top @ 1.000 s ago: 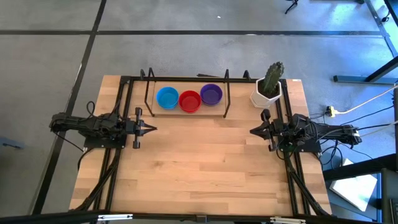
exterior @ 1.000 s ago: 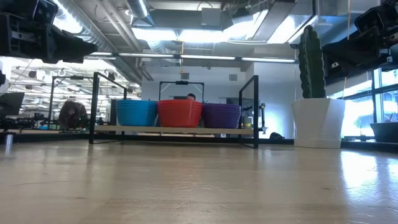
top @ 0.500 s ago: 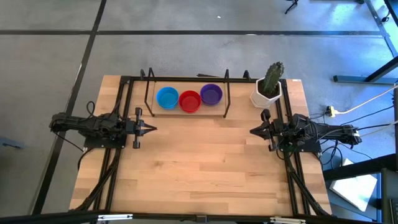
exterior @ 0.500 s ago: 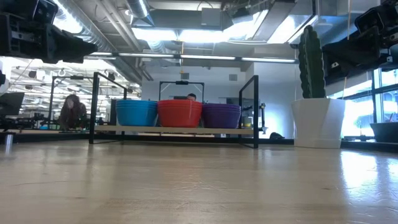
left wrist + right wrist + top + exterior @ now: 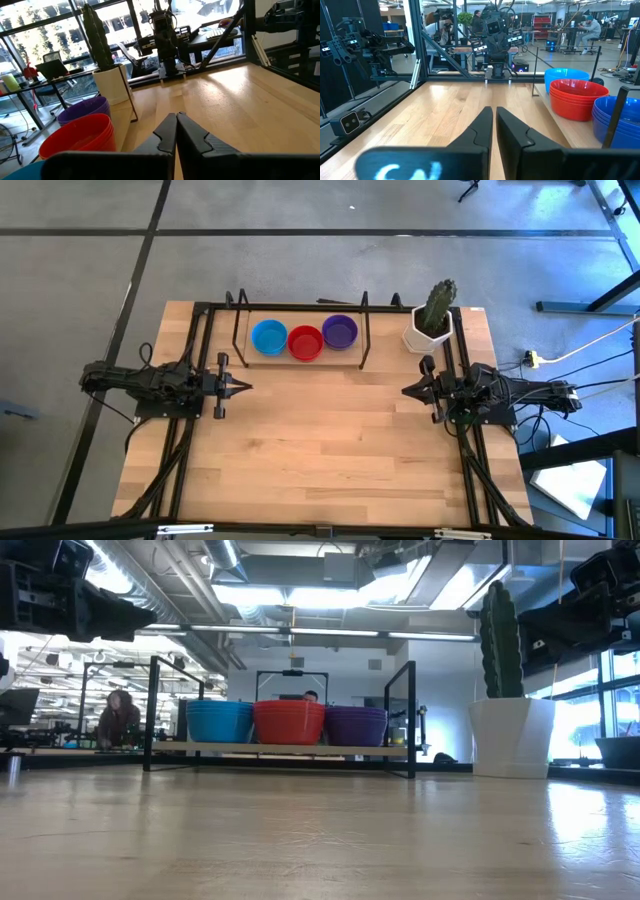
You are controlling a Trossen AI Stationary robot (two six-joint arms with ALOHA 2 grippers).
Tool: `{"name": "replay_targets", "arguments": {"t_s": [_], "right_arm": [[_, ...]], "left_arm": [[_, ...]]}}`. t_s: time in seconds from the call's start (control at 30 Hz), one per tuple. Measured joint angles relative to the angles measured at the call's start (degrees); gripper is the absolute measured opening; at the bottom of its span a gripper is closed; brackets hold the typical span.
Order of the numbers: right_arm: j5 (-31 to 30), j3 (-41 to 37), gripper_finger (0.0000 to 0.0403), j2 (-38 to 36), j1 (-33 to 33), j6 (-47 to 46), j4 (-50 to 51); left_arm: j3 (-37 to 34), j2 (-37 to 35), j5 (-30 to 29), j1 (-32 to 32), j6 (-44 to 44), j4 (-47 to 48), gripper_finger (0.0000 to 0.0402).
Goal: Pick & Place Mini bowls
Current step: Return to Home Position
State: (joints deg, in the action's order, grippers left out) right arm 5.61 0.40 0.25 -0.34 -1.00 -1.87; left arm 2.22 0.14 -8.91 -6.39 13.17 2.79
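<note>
Blue mini bowls: nested in one stack at the left end of the shelf, just beside the red stack.
Red mini bowls: nested in one stack in the middle of the shelf, between the blue and purple stacks, slightly nearer than both.
Purple mini bowls: nested in one stack at the right end of the shelf, just beside the red stack.
Shelf: low black-framed rack with a pale board, standing at the far side of the desk, left of the cactus.
Left pincer: clenched, fingers pressed together, gripping no bowl; held above the left side of the desk, just nearer than the shelf's left end, pointing right.
Right pincer: clenched, fingers nearly touching, gripping no bowl; held above the right side of the desk, nearer than the pot, pointing left toward the other arm.
Cactus in white pot: upright at the far right corner of the desk, apart from the shelf.
Person: far off in the room behind the desk, seen left of the shelf in the low view.
</note>
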Motion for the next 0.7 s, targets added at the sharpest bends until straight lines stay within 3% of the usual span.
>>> {"name": "replay_targets", "arguments": {"t_s": [0.7], "right_arm": [[-0.01, 0.0, 0.0026, -0.01, 0.0, 0.0, 0.02]], "left_arm": [[-0.02, 0.0, 0.0, 0.02, 0.0, 0.0, 0.0007]]}}
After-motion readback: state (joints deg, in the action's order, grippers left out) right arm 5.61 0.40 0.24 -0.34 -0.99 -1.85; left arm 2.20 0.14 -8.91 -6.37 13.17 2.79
